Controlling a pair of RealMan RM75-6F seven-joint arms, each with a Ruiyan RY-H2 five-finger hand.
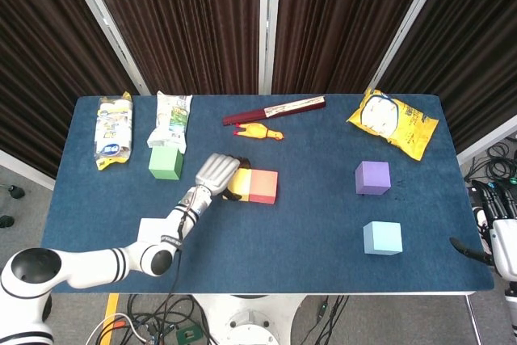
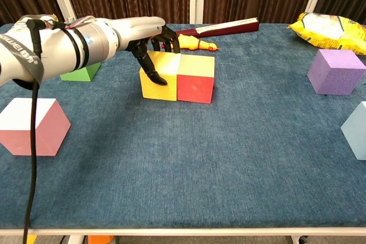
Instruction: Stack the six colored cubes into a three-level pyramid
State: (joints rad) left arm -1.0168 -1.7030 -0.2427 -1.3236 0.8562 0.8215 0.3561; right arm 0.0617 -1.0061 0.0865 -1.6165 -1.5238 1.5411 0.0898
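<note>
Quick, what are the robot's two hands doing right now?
Left hand: grips the yellow cube.
Right hand: barely visible at the table edge, cannot tell.

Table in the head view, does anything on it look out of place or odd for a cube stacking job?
Yes, some clutter unrelated to the cubes lies along the far edge: a rubber chicken toy, a dark red stick-like item, a yellow snack bag and two snack packets. Nothing looks spilled or damaged. The green cube sits close to one packet.

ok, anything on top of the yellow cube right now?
Only the left hand: its fingers drape over the yellow cube, thumb down the front-left face. No cube is stacked there. In the head view the hand hides only part of the cube's top. The red cube sits beside it.
</note>
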